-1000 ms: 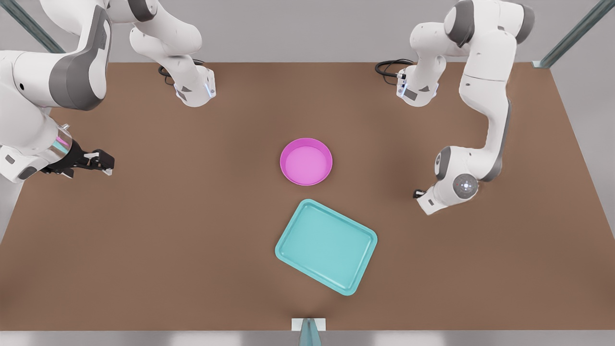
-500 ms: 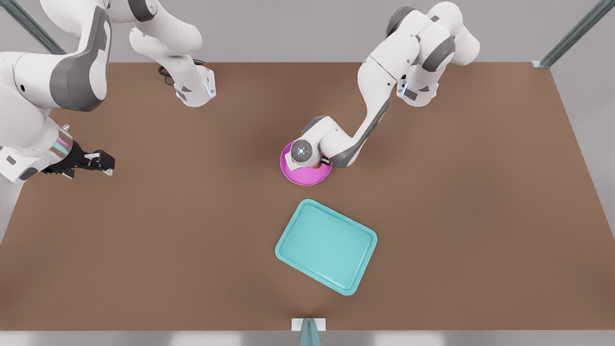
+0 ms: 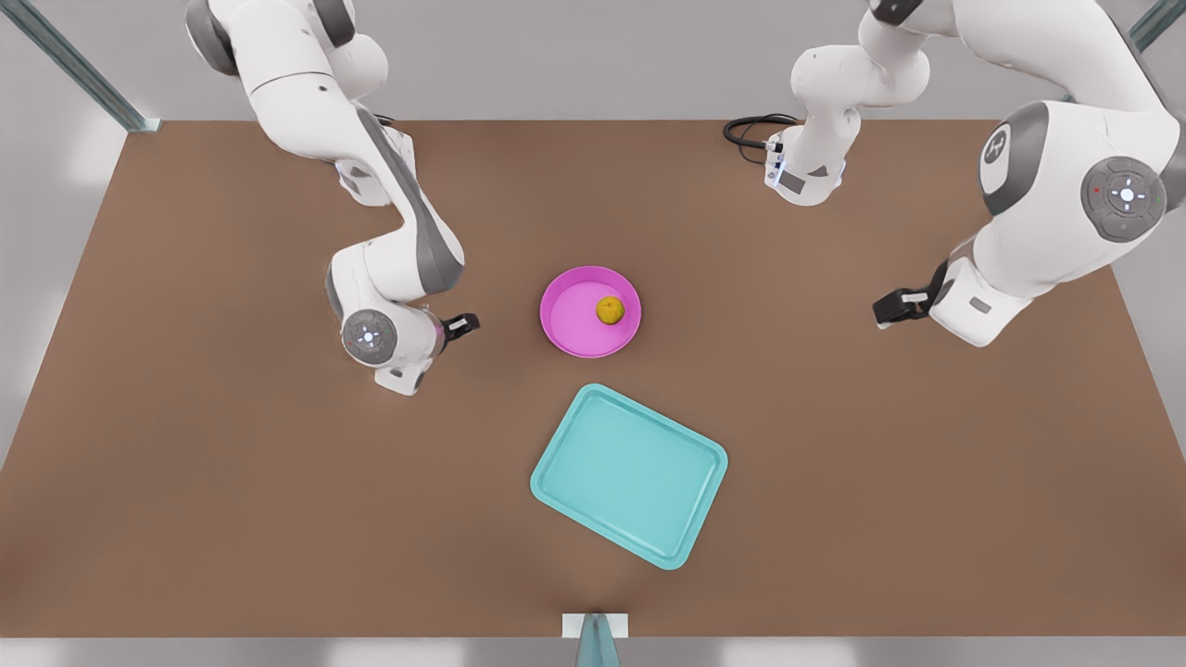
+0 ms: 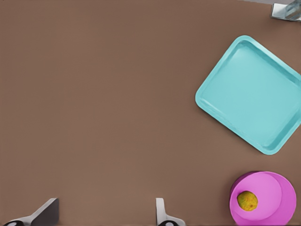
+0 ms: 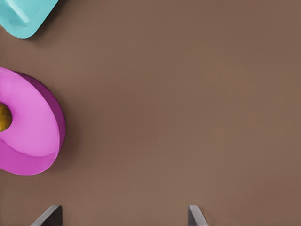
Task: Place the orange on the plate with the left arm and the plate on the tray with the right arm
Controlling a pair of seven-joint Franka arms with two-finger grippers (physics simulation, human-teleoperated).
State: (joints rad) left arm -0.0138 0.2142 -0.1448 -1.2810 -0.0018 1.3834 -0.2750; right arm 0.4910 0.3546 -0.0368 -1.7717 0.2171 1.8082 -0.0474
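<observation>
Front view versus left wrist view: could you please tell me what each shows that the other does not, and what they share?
Front view adds: both arms whole, the right gripper close beside the plate on the front view's left, the left gripper far off on the front view's right, and a black cable by an arm base.
Left wrist view adds: the left gripper's own fingertips, spread open above the table.
Shared: the orange resting in the plate, the tray lying apart from the plate, the brown table.
</observation>
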